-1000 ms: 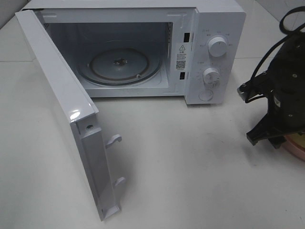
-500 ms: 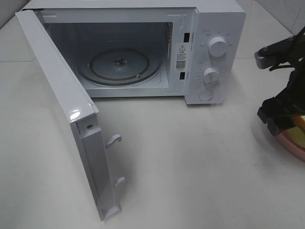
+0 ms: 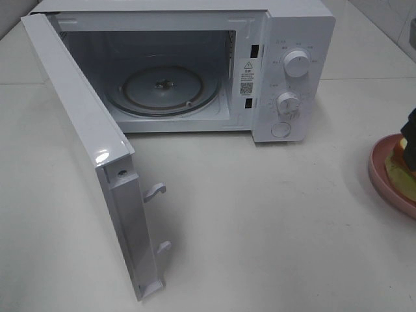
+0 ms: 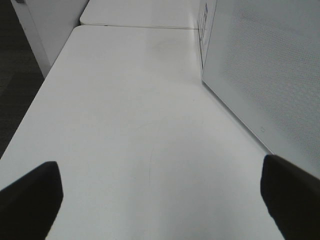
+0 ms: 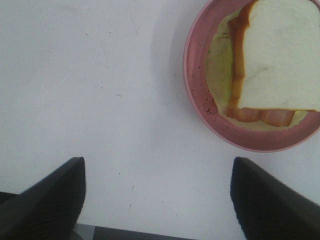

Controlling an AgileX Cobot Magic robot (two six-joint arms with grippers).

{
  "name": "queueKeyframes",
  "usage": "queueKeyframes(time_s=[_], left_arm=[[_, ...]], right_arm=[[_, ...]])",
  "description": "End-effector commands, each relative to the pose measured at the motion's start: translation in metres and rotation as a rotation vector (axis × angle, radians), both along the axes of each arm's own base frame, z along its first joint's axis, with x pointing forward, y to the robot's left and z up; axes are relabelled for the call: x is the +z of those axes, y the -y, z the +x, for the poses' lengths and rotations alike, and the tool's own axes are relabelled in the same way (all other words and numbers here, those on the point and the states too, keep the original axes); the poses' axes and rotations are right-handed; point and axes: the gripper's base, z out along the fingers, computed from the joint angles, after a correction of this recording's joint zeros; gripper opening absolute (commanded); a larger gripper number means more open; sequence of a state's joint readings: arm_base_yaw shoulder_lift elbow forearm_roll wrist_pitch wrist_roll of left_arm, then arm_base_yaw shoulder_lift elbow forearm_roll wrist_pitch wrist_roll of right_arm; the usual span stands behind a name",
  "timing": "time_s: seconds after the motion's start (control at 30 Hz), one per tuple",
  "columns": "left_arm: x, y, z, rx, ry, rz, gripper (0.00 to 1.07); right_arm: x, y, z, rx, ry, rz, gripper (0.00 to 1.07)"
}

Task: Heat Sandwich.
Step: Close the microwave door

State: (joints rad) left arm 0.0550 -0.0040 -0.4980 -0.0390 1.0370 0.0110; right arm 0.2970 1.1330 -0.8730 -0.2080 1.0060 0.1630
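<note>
The sandwich [image 5: 280,60] lies flat on a round pink plate [image 5: 197,100], soft white bread on top with a tan crust edge, pale green lettuce and reddish filling showing along its sides. The plate sits on the white desk [image 3: 273,214] at its right edge, only partly in the high view, well apart from the microwave [image 3: 286,65]. The right gripper [image 5: 157,195] hangs above the desk looking straight down; its dark jaws are spread wide with nothing between them, and the plate is beyond them, off to one side, not touching. The left gripper [image 4: 160,200] is held low and level over bare desk beside the microwave's dotted door panel [image 4: 265,70], jaws spread wide and empty. The microwave is glossy white, its door [image 3: 91,156] swung fully open, the round glass turntable [image 3: 162,88] bare inside, with two knobs [image 3: 296,64] on its front panel.
</note>
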Motion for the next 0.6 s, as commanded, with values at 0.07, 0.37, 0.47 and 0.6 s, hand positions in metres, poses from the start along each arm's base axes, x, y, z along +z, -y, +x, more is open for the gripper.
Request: queueKeyframes(time_s=[0.07, 0.37, 0.47, 0.6], left_arm=[[-0.001, 0.001, -0.003, -0.001, 0.023, 0.0, 1.01], [-0.001, 0.001, -0.003, -0.001, 0.023, 0.0, 1.01], [-0.001, 0.001, -0.003, -0.001, 0.023, 0.0, 1.01], [-0.001, 0.001, -0.003, -0.001, 0.023, 0.0, 1.01]], right_arm=[[0.014, 0.005, -0.016, 0.006, 0.03, 0.017, 0.76], [0.047, 0.022, -0.071, -0.006, 0.167, 0.057, 0.76], [0.054, 0.028, -0.09, -0.007, 0.213, 0.068, 0.76], [0.058, 0.035, -0.114, -0.006, 0.298, 0.09, 0.76]])
